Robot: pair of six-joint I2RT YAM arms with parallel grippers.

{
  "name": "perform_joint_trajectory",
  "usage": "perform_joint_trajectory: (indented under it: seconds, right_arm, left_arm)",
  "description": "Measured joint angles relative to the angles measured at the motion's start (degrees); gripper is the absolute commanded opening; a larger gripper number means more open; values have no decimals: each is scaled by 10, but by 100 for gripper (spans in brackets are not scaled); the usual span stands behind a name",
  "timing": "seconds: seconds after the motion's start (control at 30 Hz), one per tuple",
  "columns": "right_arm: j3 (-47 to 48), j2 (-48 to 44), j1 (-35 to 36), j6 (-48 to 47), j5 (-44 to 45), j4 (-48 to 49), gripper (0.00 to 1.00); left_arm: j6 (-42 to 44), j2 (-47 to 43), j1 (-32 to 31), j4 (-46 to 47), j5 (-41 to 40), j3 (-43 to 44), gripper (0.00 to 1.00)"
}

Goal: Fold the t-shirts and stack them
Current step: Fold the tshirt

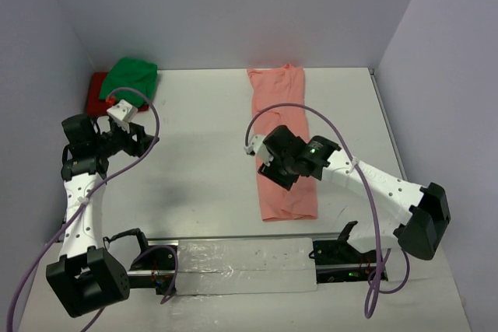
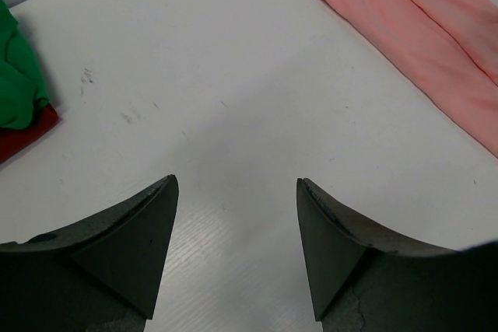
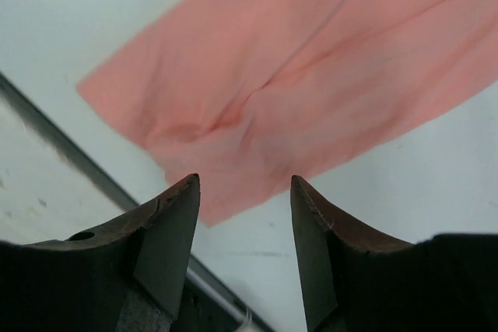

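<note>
Nearest the front edge of the desk (image 1: 202, 184), right of the middle, the near end of the pink shirt (image 1: 284, 106) is found. It's laid out as a long narrow strip running from there back to the far edge. The sides look tucked in, so the lengthwise fold is probably done and the crosswise one is left.

The right claw (image 3: 245, 184) is moving just over the strip's near half, jaws spread well apart. Cloth is seen underneath but nothing is pinched. It's likely moving in so a hem can be picked for the next fold.

Further back on the left, the left claw (image 2: 237, 184) is hung over bare desk, opened wide and empty too, presumably kept out of the way.

In the far left corner the green shirt (image 1: 132, 75) is piled on the red shirt (image 1: 97, 91), set aside as the stack. How neatly they're folded can't be told.
</note>
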Motion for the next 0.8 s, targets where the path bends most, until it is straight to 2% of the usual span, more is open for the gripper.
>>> perform_joint_trajectory:
  seconds: [0.2, 0.33, 0.57, 0.8]
  right_arm:
    - [-94, 11, 65, 3, 12, -62, 60]
    - [-124, -4, 120, 2, 31, -85, 61]
    - [-172, -55, 170, 0, 69, -63, 61]
    - [-202, -26, 224, -15, 108, -31, 62]
  left_arm:
    - [-1, 6, 1, 5, -1, -1, 71]
    - [-1, 8, 2, 8, -5, -3, 71]
    - [-1, 8, 3, 9, -11, -4, 72]
    - [-2, 9, 3, 10, -20, -4, 71]
